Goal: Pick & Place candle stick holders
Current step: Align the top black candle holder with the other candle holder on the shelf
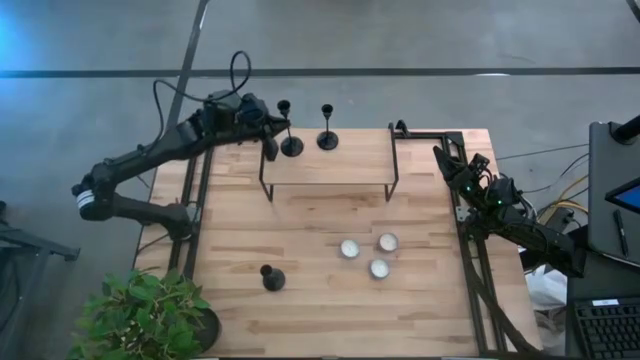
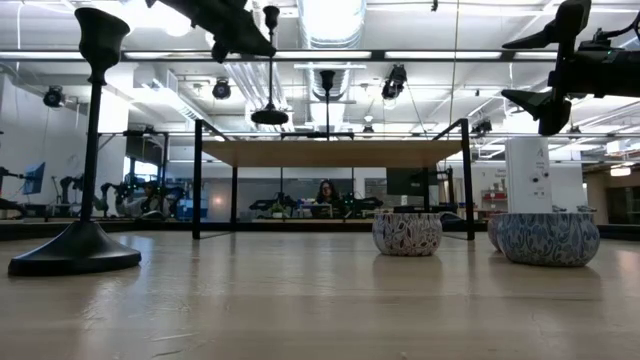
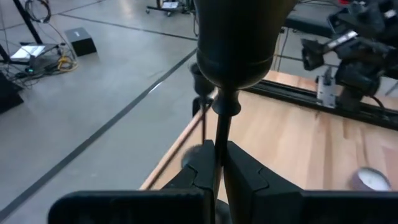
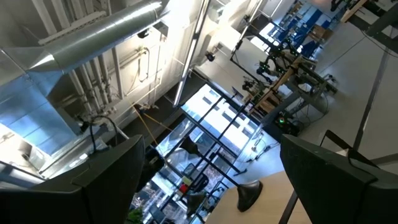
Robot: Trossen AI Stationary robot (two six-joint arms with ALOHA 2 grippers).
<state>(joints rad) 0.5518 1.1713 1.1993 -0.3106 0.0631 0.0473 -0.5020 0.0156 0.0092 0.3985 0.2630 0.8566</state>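
Three black candle stick holders show. One point(image 1: 272, 278) stands on its round base on the table at the near left, and is large in the low view point(image 2: 85, 150). One point(image 1: 327, 138) stands on the raised wooden shelf point(image 1: 330, 165) at the far side. My left gripper point(image 1: 272, 128) is shut on the third holder point(image 1: 289, 143) above the shelf's far left corner. My right gripper point(image 1: 468, 182) is open and empty, raised at the table's right edge; the right wrist view point(image 4: 211, 180) shows its fingers wide apart. My left gripper pinches the holder's thin stem point(image 3: 219, 134) between its two fingers, below the cup point(image 3: 239, 37). The fingers come about level from the table's left and lie across the stem. The holder stays upright, and in the low view its base point(image 2: 270, 117) hangs clear above the shelf top.
Three white candles in patterned cups point(image 1: 349, 248), point(image 1: 388, 242), point(image 1: 379, 268) stand on the table right of the middle. The shelf has thin black legs point(image 1: 393, 165). A potted plant point(image 1: 140, 315) is at the near left corner. A person sits far behind the table point(image 2: 326, 192).
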